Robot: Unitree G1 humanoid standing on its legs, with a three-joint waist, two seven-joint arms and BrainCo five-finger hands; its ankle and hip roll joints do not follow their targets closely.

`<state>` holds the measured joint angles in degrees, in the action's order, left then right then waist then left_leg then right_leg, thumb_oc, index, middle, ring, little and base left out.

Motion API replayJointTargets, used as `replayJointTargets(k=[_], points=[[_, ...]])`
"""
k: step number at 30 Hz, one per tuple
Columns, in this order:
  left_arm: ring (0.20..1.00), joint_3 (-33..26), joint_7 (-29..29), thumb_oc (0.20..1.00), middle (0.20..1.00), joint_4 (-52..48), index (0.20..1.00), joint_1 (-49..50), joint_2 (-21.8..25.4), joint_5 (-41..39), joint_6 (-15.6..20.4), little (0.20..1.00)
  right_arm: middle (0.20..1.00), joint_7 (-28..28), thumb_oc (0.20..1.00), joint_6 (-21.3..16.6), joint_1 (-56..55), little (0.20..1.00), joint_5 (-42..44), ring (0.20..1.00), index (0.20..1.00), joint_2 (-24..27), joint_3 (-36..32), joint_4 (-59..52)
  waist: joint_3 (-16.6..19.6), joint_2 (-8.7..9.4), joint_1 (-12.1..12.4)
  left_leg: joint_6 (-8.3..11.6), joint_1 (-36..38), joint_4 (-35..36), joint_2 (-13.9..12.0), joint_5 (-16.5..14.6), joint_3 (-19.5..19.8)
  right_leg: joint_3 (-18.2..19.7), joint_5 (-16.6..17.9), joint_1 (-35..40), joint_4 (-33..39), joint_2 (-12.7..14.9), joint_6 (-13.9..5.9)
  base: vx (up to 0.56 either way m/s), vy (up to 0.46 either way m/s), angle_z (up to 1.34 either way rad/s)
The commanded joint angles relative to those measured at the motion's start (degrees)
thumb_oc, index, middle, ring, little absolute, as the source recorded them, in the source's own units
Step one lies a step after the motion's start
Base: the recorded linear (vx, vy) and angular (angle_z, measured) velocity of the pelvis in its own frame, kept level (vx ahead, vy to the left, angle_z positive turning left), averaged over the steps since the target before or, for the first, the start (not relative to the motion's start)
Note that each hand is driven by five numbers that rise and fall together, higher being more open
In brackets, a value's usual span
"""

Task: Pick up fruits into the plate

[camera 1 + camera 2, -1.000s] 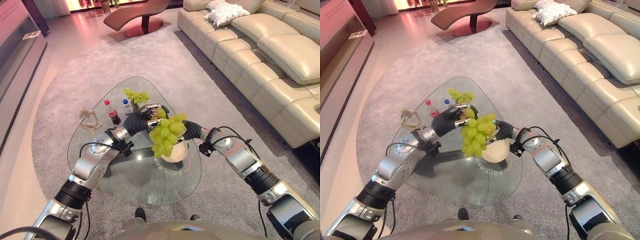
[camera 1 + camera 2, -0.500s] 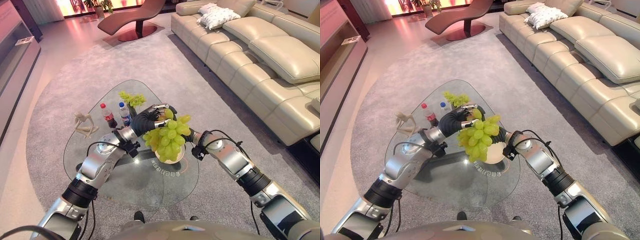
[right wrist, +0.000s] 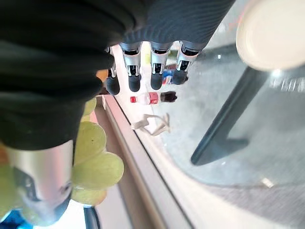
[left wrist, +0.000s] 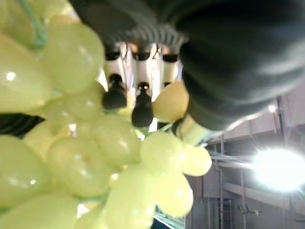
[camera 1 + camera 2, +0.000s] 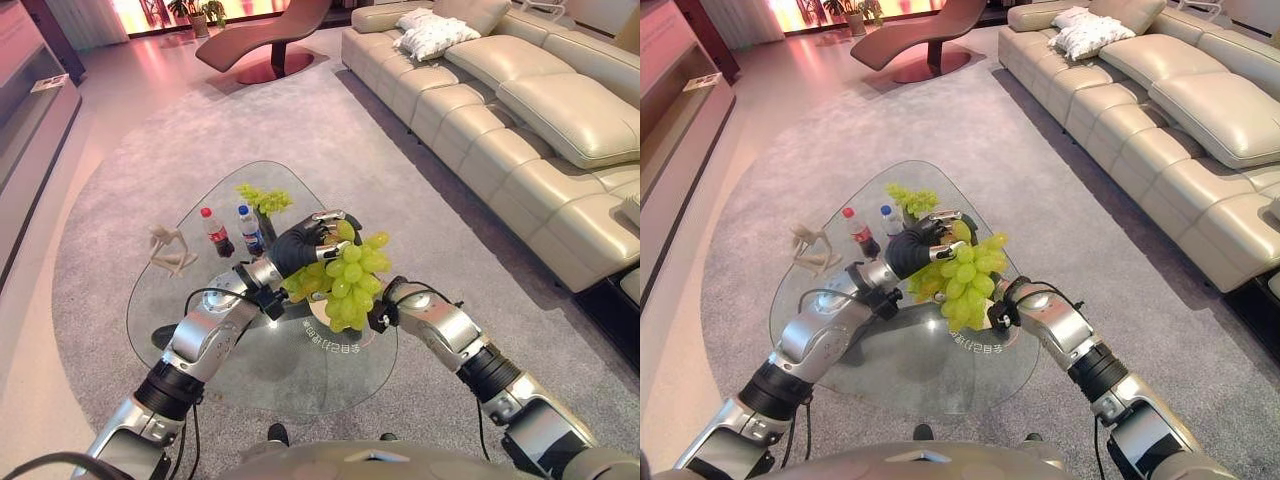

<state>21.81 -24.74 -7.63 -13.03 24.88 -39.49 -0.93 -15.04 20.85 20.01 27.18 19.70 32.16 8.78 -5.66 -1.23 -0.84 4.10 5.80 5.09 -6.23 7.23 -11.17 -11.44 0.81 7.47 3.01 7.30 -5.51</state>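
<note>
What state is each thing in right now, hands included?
Green grape bunch: held up above the table, between both hands.
Left hand: fingers curled on the bunch's top.
Right hand: grip hidden behind the grapes.
Cream plate: on the glass table, nothing seen in it.
Two small bottles: upright, caps on.

I can make out one row of pale characters printed on the glass table (image 5: 250, 370), just on my side of the bunch of green grapes (image 5: 345, 285), but they are too small for me to read. The two bottles (image 5: 232, 231) standing on the far side of the grapes carry labels, one red and one blue, and I cannot read any print on either. I see no other text, number or sign that I can read.
</note>
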Motion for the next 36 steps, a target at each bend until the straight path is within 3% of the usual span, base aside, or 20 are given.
replayJointTargets(k=[1,8,9,10,29,36], points=[[0.2,-1.09,-1.48,0.2,0.2,-0.61,0.2,-2.43,-1.65,-5.03,5.38,0.2,1.0,0.55,1.0,-6.58,2.27,1.0,3.9,1.0,1.0,-4.57,-1.46,-1.18,0.83,1.28,1.74,1.48,2.22,-1.4,-3.61,-4.84,-1.34,-3.36,2.3,0.21,-1.38,5.37,-2.08,0.0,0.0,0.0],[0.2,-4.09,-0.29,0.2,0.2,-0.46,0.2,-0.07,-0.99,-6.01,5.83,0.2,1.0,1.72,1.0,-8.87,-0.39,1.0,5.58,1.0,1.0,-4.45,-2.69,-2.25,1.12,1.03,2.08,1.51,2.16,-1.27,-3.51,-4.72,-1.26,-3.85,2.58,0.31,-1.0,5.62,-2.15,0.0,0.0,0.0],[0.2,-4.22,-0.22,0.2,0.2,-0.47,0.2,0.11,-0.92,-6.17,5.97,0.2,0.718,1.85,0.718,-9.13,-0.6,0.718,5.33,0.718,0.718,-4.45,-2.8,-2.27,1.13,0.99,2.08,1.52,2.12,-1.28,-3.5,-4.68,-1.26,-3.87,2.61,0.29,-1.01,5.61,-2.13,0.0,0.0,0.0],[0.2,-4.58,-0.09,0.2,0.2,-0.44,0.2,0.45,-0.91,-6.41,6.08,0.2,0.2,1.66,0.2,-9.55,-0.98,0.2,5.12,0.2,0.2,-4.54,-3.03,-2.2,1.14,0.93,2.06,1.53,2.07,-1.29,-3.52,-4.61,-1.33,-3.9,2.64,0.29,-0.96,5.63,-2.13,0.0,0.0,0.0],[0.2,-6.2,2.44,0.2,0.2,1.06,0.2,1.4,-2.66,-7.06,6.11,0.2,0.2,1.05,0.2,-10.06,-1.29,0.2,4.64,0.2,0.2,-4.55,-3.27,-3.55,0.94,1.08,2.21,1.66,1.91,-1.22,-3.86,-4.17,-2.12,-4.98,3.1,0.4,-0.55,6.1,-2.14,0.0,0.0,0.0],[0.2,-6.16,3.87,0.2,0.2,1.61,0.2,1.5,-3.19,-8.22,4.0,0.2,0.2,1.94,0.2,-10.35,-1.43,0.2,4.31,0.2,0.2,-4.83,-3.56,-3.57,0.87,1.07,2.11,1.62,2.01,-1.28,-3.94,-4.16,-2.23,-4.88,2.98,0.45,-0.7,6.04,-2.06,0.0,0.0,0.0]])
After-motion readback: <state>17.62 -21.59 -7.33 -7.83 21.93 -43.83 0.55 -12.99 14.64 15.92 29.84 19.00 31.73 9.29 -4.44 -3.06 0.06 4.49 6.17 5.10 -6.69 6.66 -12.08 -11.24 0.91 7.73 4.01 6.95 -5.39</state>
